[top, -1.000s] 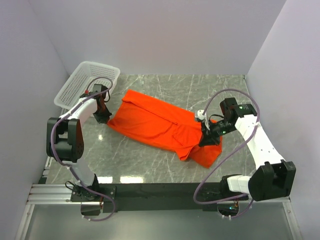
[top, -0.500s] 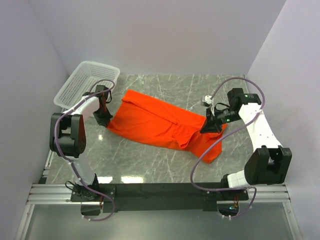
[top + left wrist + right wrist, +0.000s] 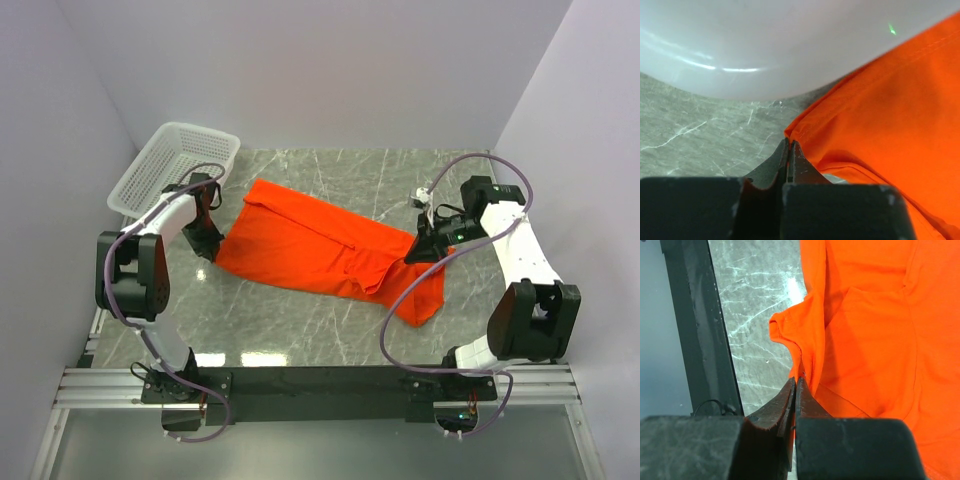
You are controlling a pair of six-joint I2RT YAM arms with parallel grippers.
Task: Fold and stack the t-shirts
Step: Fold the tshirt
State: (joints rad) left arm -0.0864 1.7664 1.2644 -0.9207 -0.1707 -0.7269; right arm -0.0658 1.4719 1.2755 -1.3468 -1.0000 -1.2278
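Note:
One bright orange-red t-shirt (image 3: 310, 245) lies stretched across the grey marble table, its right end hanging in a fold toward the front. My left gripper (image 3: 212, 247) is shut on the shirt's left edge, and the left wrist view shows a thin bit of orange cloth (image 3: 880, 110) pinched between the jaws of the gripper (image 3: 790, 145). My right gripper (image 3: 417, 255) is shut on the shirt's right part, lifted well off the table. In the right wrist view the cloth (image 3: 870, 330) bunches at the tip of that gripper (image 3: 796, 382).
A white mesh basket (image 3: 160, 170) stands at the back left corner, just behind my left arm. White walls close in the table on three sides. The black rail (image 3: 320, 380) with both arm bases runs along the front edge.
The right gripper has pulled its end of the shirt back and to the right, drawing the cloth straighter. The left gripper has shifted slightly toward the front with its edge.

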